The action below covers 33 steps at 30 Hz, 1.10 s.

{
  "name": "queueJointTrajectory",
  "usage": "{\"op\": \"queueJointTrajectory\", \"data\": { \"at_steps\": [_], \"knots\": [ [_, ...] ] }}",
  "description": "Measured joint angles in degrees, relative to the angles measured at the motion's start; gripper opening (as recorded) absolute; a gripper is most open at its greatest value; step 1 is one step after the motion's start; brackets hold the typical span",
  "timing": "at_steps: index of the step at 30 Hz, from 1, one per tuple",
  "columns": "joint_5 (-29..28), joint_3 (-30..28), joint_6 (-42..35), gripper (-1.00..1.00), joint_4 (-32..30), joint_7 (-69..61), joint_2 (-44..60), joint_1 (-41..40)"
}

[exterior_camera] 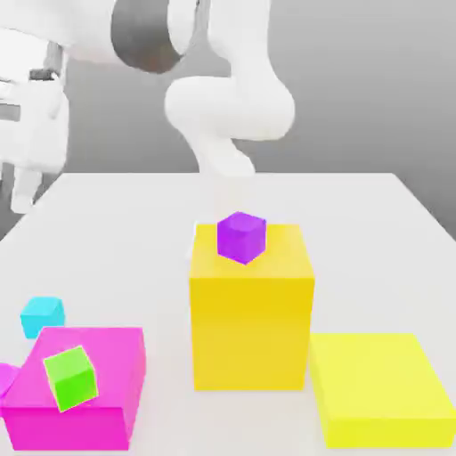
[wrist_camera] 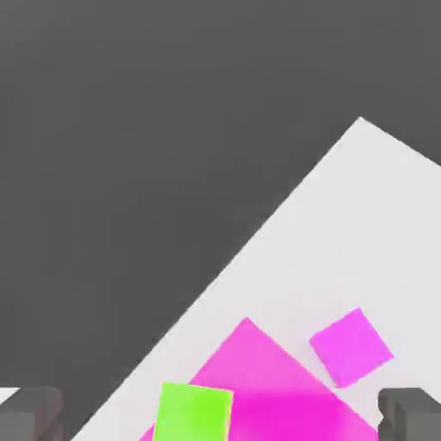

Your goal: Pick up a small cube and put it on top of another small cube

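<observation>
The small cube (exterior_camera: 42,314), plain cyan, rests on the white table (exterior_camera: 125,232) near the exterior view's left edge, just behind a big magenta block (exterior_camera: 98,392). On that block lies a small green cube (exterior_camera: 70,378), tilted. A small purple cube (exterior_camera: 241,236) sits atop the tall yellow block (exterior_camera: 252,329). My gripper (exterior_camera: 22,189) hangs high above the table at the exterior view's far left, well above and behind the cyan cube. In the hand view its fingers (wrist_camera: 412,415) stand wide apart, open, with nothing held; the green cube (wrist_camera: 194,413) and magenta block (wrist_camera: 267,379) lie far below.
A flat yellow block (exterior_camera: 378,387) lies at the exterior view's right front. A small magenta cube (wrist_camera: 351,346) sits on the table beside the magenta block, and its corner (exterior_camera: 7,378) peeks out at the exterior view's left edge. The table's edge (wrist_camera: 258,232) runs close to these.
</observation>
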Motion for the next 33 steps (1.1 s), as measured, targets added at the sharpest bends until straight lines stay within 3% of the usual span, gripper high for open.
{"op": "queueJointTrajectory", "data": {
  "at_steps": [5,9,15,16,23,29,33],
  "knots": [
    [2.0,-4.5,5.3,0.00,-4.2,5.4,9.2,-5.7],
    [7.5,-6.1,9.4,0.00,-7.6,7.0,16.7,-11.6],
    [16.6,0.1,18.6,0.00,-6.6,2.0,29.0,-16.7],
    [17.4,1.4,20.2,-1.00,-6.3,1.3,31.0,-17.9],
    [17.4,1.9,20.7,-1.00,-6.2,1.3,31.5,-18.3],
    [9.9,-2.4,12.0,-1.00,-8.3,7.1,20.6,-15.6],
    [7.1,1.1,2.6,-1.00,-2.0,16.4,17.3,-8.8]
  ]
}}
